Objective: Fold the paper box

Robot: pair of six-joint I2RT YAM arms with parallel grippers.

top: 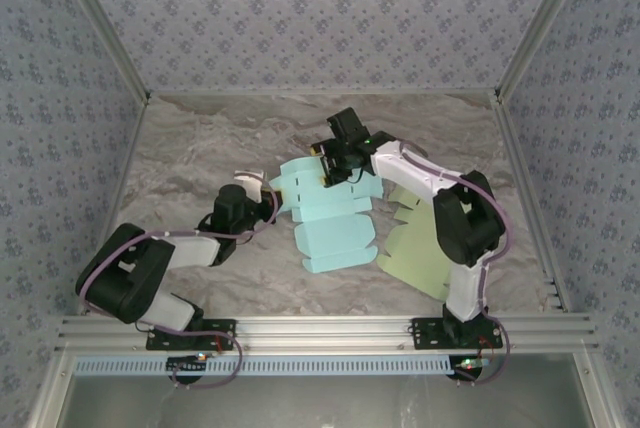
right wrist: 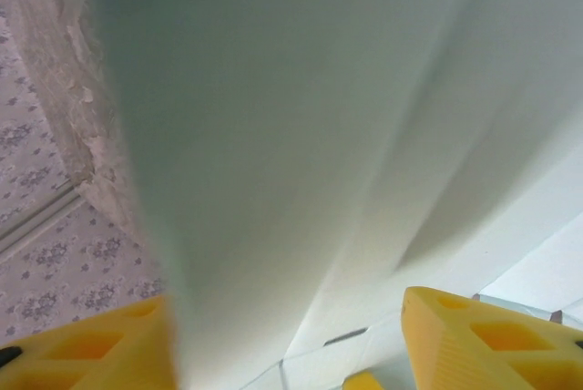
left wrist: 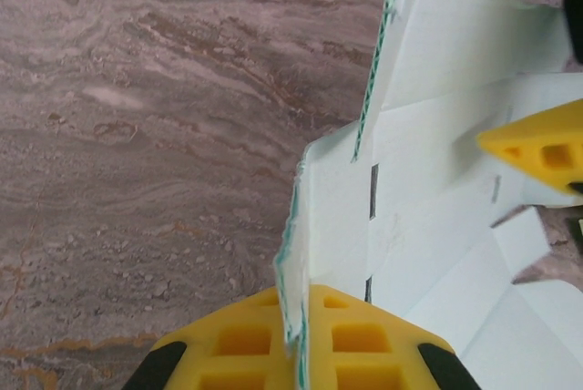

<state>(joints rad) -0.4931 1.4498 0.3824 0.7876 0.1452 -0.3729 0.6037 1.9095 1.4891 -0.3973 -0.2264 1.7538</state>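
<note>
From the top camera, the paper box (top: 335, 220) lies in the middle of the table (top: 190, 158). It is a light blue cardboard blank with rounded flaps, its far part raised and its near part flat. The table around the box has a grey-brown marble pattern, and the walls (top: 300, 8) behind the box carry a small flower wallpaper. Just beside the box on its right lies a pale green sheet (top: 425, 248) of a similar cut shape, flat on the table. The left gripper (top: 270, 198) meets the left edge of the box and the right gripper (top: 335, 163) is at its far edge. In the left wrist camera, the left gripper (left wrist: 296, 331) is closed on the paper box (left wrist: 437, 117): its 2 yellow fingers (left wrist: 228, 344), with square hollow cells, pinch a raised flap. The cut edge of this flap shows a corrugated core with a green tint; the panels are smooth and matte, with slots and fold lines. At the far side of the box the right gripper (left wrist: 515, 57) has its 2 yellow fingers apart, a flap between them. In the right wrist camera, the right gripper (right wrist: 287, 344) is open, and a blurred pale panel of the box (right wrist: 301, 117) stands between its fingers (right wrist: 483, 335), close to the lens.
</note>
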